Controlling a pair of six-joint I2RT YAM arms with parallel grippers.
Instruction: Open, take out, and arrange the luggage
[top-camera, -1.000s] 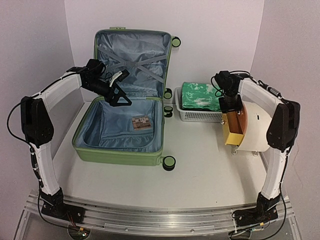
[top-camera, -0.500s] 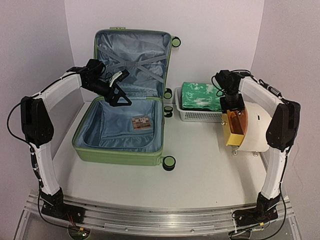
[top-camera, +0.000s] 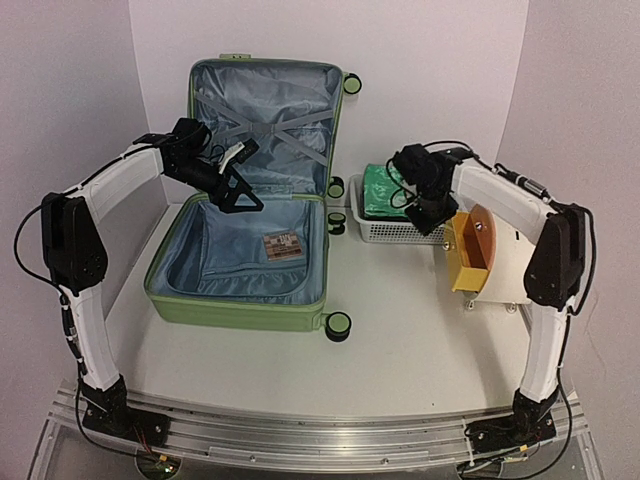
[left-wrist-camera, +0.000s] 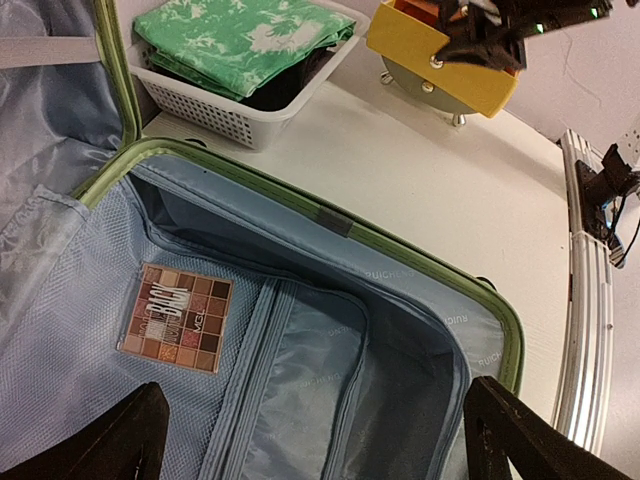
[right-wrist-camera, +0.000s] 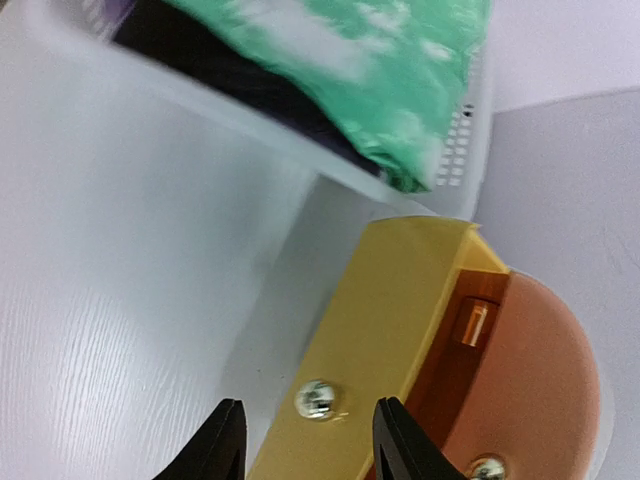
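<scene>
The luggage (top-camera: 235, 312), a light-green suitcase, lies open at the left with its lid upright against the back wall; its grey-blue lining (left-wrist-camera: 300, 390) fills the left wrist view. A small eyeshadow palette (top-camera: 283, 246) (left-wrist-camera: 177, 318) lies in the lower half. My left gripper (top-camera: 243, 180) (left-wrist-camera: 315, 430) hovers over the hinge side, wide open and holding nothing. My right gripper (top-camera: 432, 222) (right-wrist-camera: 310, 440) hangs between the basket and the yellow drawer (top-camera: 468, 262) (right-wrist-camera: 390, 320). Its jaws stand apart, and a silver knob (right-wrist-camera: 318, 398) on the drawer front shows between them, untouched.
A white mesh basket (top-camera: 395, 232) (left-wrist-camera: 215, 115) holding a folded green cloth (top-camera: 385, 190) (right-wrist-camera: 380, 70) stands right of the suitcase. The cream cylinder (top-camera: 515, 260) with an orange face (top-camera: 483, 235) sits at the far right, its yellow drawer pulled out.
My right gripper has moved left, from over the yellow drawer to the basket's near corner. Its jaws have kept the same gap. The left arm has not moved.
</scene>
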